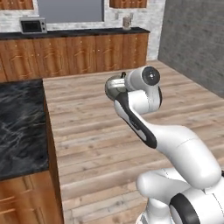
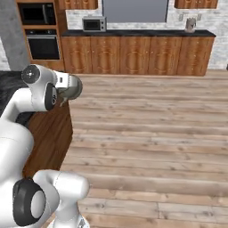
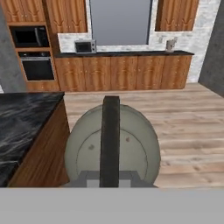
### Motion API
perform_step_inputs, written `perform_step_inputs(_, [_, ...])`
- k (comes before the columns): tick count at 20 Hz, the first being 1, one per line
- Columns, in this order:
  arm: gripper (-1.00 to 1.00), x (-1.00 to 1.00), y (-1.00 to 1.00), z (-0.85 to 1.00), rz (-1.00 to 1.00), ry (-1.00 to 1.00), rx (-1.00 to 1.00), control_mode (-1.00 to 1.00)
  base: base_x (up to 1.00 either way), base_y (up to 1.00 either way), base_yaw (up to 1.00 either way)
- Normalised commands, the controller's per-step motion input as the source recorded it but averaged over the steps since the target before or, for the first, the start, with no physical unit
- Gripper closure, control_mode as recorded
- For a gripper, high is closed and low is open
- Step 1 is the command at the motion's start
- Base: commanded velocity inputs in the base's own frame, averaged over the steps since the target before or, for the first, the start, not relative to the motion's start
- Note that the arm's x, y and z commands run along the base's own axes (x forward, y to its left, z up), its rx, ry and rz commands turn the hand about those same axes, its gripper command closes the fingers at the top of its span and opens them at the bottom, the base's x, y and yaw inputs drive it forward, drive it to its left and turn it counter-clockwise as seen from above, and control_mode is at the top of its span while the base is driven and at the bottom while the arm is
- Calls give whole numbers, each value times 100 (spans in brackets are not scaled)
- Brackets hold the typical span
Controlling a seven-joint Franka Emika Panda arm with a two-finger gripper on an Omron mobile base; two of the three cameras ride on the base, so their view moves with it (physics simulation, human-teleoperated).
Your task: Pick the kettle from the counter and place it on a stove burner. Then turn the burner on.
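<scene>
The grey-beige kettle (image 1: 112,88) hangs in the air over the wooden floor, just off the end of the counter (image 1: 22,127). My gripper (image 3: 110,178) is shut on its dark arched handle (image 3: 110,135), seen from above in the hand view with the round kettle body (image 3: 135,144) below it. In the right base view the kettle (image 2: 74,87) sticks out past my wrist, beside the black marble counter (image 2: 8,84). The counter's corner (image 3: 26,118) lies left of the kettle in the hand view. The stove burner is out of view.
A far counter (image 3: 127,54) over wooden cabinets carries a toaster oven (image 3: 85,46) and a jug (image 3: 169,44). A wall oven (image 2: 43,44) stands at its left end. A grey wall (image 1: 192,39) rises on the right. Wooden floor (image 2: 151,133) spreads wide between.
</scene>
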Motion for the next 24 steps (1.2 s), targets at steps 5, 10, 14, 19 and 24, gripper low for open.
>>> perform_step_inputs(5, [100,0,0,0,0,0,0,100,100,-69,6])
perform_step_inputs(10, [100,0,0,0,0,0,0,100,100,-29,9])
perform_step_inputs(14, [100,0,0,0,0,0,0,100,100,-3,18])
perform_step_inputs(19, [100,0,0,0,0,0,0,100,100,-3,19])
perform_step_inputs(24, [100,0,0,0,0,0,0,100,100,-22,25])
